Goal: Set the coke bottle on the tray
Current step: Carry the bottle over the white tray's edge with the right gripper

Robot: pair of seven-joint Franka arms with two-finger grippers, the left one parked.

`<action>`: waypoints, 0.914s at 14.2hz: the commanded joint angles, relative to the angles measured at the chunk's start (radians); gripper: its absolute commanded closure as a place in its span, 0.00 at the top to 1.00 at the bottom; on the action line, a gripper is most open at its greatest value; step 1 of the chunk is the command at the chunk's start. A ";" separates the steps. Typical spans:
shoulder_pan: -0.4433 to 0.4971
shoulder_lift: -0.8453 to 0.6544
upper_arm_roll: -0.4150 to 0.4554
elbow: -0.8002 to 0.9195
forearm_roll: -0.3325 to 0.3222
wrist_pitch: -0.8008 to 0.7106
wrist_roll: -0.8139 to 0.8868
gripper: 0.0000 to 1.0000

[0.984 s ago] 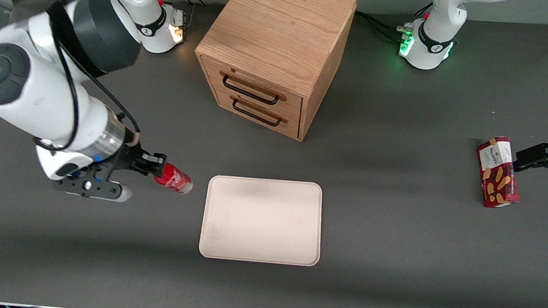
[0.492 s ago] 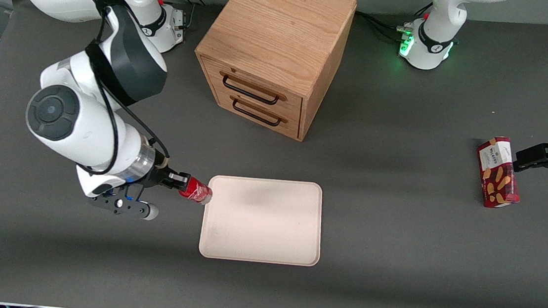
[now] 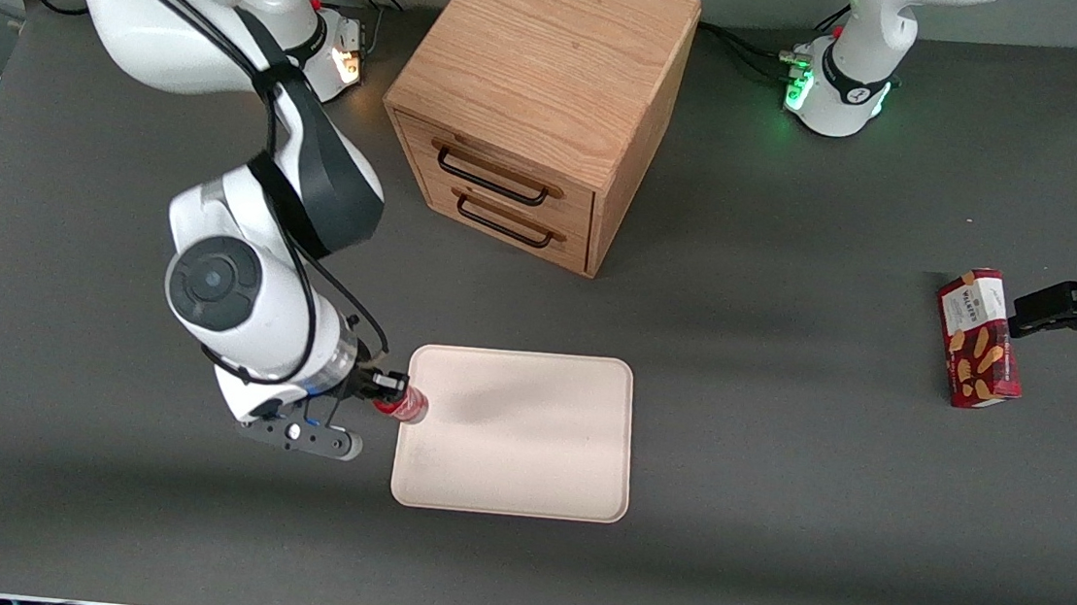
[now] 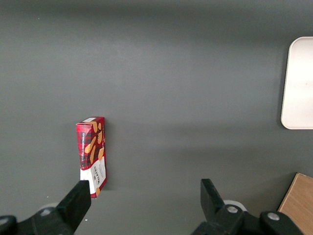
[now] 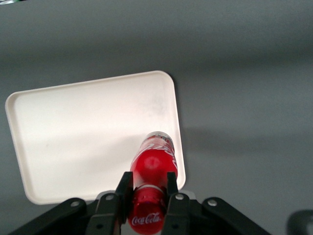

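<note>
Red-labelled with white script and a red cap, the coke bottle (image 5: 153, 169) sits clamped at its neck in my claw (image 3: 391, 397), tilted over the tray (image 3: 525, 457) edge, left of centre in the front view.

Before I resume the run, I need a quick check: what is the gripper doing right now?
Gripper: shut on the coke bottle, held over the edge of the tray toward the working arm's end.
</note>
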State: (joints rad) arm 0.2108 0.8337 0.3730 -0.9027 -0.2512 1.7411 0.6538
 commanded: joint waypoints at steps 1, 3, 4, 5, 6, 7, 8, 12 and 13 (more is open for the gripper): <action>0.005 0.064 0.001 0.038 -0.036 0.064 -0.011 0.00; 0.007 0.088 0.003 0.038 -0.080 0.109 -0.017 0.00; 0.010 0.094 0.004 0.038 -0.101 0.123 -0.017 0.00; 0.010 0.107 0.004 0.038 -0.103 0.139 -0.017 0.00; 0.010 0.110 0.003 0.036 -0.105 0.161 -0.017 0.00; 0.010 0.114 0.004 0.036 -0.105 0.172 -0.016 0.00; 0.012 0.117 0.006 0.036 -0.105 0.173 -0.016 0.00; 0.016 0.130 0.011 0.034 -0.105 0.190 -0.016 0.00; 0.018 0.134 0.011 0.034 -0.105 0.193 -0.016 0.00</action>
State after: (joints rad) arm 0.2196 0.9435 0.3742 -0.9019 -0.3284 1.9226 0.6500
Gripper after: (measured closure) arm 0.678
